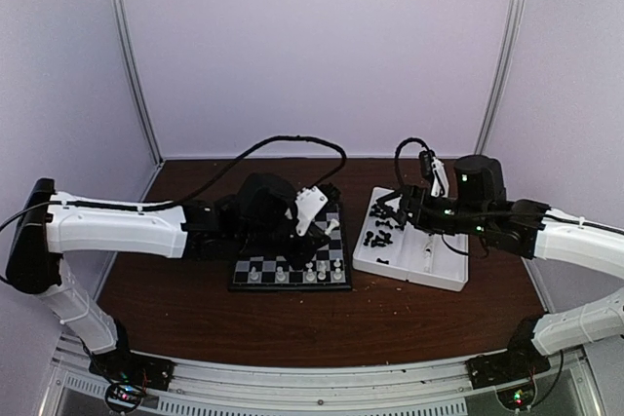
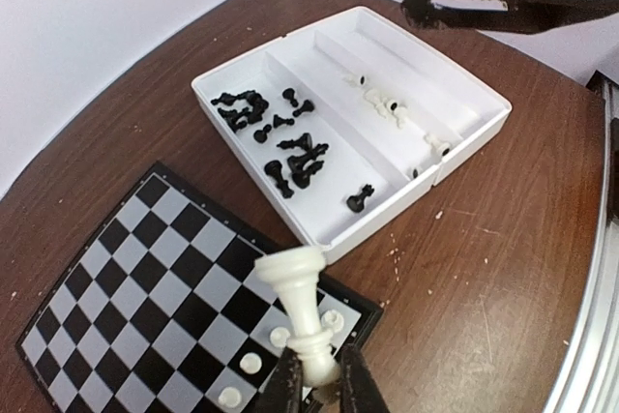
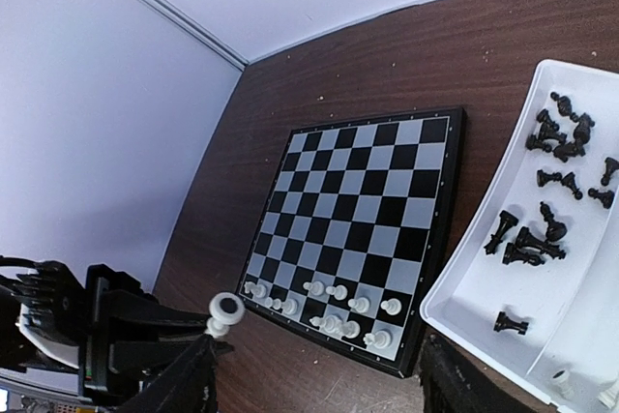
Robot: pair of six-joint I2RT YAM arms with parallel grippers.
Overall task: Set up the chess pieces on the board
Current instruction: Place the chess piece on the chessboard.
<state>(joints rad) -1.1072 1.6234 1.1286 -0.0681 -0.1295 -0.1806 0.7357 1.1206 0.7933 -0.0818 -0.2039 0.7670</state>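
My left gripper (image 2: 322,386) is shut on a white chess piece (image 2: 302,297), gripping its head end, with its round base pointing away. It hangs above the near right corner of the board (image 2: 145,278). A few white pieces (image 2: 251,363) stand there on the board's edge rows (image 3: 338,309). Black pieces (image 2: 280,142) lie in the white tray's (image 2: 382,215) left compartment, and a few white ones (image 2: 387,108) lie in another. My right gripper (image 3: 319,394) is open and empty, near the tray's board side (image 1: 385,211).
The board (image 1: 290,287) and tray (image 1: 409,275) lie side by side on a brown table, a narrow strip of wood between them. My left arm (image 1: 263,211) covers much of the board from above. Pale walls close in the back and both sides.
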